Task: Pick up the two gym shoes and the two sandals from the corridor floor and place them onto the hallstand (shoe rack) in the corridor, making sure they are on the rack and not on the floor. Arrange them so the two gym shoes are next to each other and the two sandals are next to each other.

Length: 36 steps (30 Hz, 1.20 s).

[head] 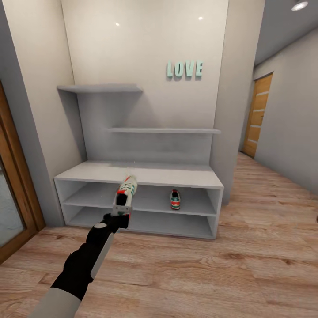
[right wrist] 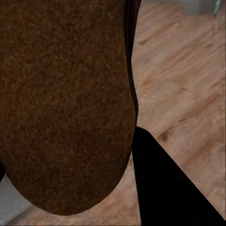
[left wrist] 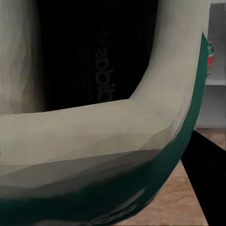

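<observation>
**A:** Counting shoes, how far along are you?

**B:** About a quarter done, I'd say. One sneaker [head: 175,199] already sits on the rack's [head: 141,174] middle shelf, toward its right end. I'm carrying the second sneaker [head: 125,194] in the left claw [head: 119,215], held up in front of that same shelf opening, to the left of the parked one and not yet set down.

**A:** Is the claw firmly on it?

**B:** It's pinching the shoe at the heel end, as far as the head view shows; the toe points up and away toward the rack. The shoe hides part of the fingers.

**A:** And the sandals?

**B:** One sandal [right wrist: 66,103] is up against the right wrist camera, its brown cork sole filling most of the frame with the floor [right wrist: 188,75] behind. I judge the right claw is holding it, but I cannot tell its state from these pictures. I can't place the other sandal anywhere.

**A:** What do the wrist cameras give you that the head doesn't?

**B:** The left wrist looks straight into the carried sneaker: pale collar, dark inside, green trim, with a sliver of the parked sneaker [left wrist: 210,52] at the frame edge, so I'm roughly lined up with it. The right wrist is my sole evidence for the sandal. The head view alone gives me the whole rack and the gap between the two sneakers.

**A:** What's left, then?

**B:** Setting this sneaker beside its mate, then both sandals side by side.
</observation>
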{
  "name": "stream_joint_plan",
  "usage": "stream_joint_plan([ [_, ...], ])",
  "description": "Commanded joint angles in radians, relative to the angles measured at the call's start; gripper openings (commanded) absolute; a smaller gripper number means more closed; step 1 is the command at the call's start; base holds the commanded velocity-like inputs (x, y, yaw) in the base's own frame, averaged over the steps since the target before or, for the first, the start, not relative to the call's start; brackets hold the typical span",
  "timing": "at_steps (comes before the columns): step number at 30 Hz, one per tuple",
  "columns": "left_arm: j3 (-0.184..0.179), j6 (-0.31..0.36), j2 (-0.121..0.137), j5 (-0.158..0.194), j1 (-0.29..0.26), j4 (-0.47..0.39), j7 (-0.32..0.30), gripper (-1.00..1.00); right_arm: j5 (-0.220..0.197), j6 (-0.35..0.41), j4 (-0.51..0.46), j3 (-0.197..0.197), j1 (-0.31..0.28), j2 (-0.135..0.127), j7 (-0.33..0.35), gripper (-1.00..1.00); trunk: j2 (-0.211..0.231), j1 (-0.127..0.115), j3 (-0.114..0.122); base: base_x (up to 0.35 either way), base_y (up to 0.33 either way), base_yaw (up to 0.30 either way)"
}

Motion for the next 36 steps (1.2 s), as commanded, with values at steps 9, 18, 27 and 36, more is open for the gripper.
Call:
stream_joint_plan([
  [9, 0.000, 0.148, -0.060, 0.009, -0.006, 0.158, 0.005, -1.00, -0.021, 0.009, 0.522, -0.001, -0.001, -0.401, 0.007, -1.00, -0.001, 0.000, -0.001, 0.000, 0.000, 0.000],
  [18, 0.001, 0.272, -0.119, 0.008, -0.047, 0.270, 0.000, -1.00, -0.019, 0.009, 0.542, 0.002, -0.001, -0.415, 0.007, -1.00, -0.001, 0.000, -0.001, 0.000, 0.000, 0.000],
  [27, 0.004, 0.284, -0.127, 0.005, -0.070, 0.292, 0.005, -1.00, -0.019, 0.009, 0.541, 0.002, -0.001, -0.414, 0.007, -1.00, -0.001, 0.000, -0.001, 0.000, 0.000, -0.027],
  [36, 0.004, 0.284, -0.124, 0.001, -0.072, 0.294, 0.006, -1.00, -0.019, 0.009, 0.541, 0.002, -0.001, -0.413, 0.007, -1.00, -0.001, 0.000, -0.001, 0.000, 0.000, -0.240],
])
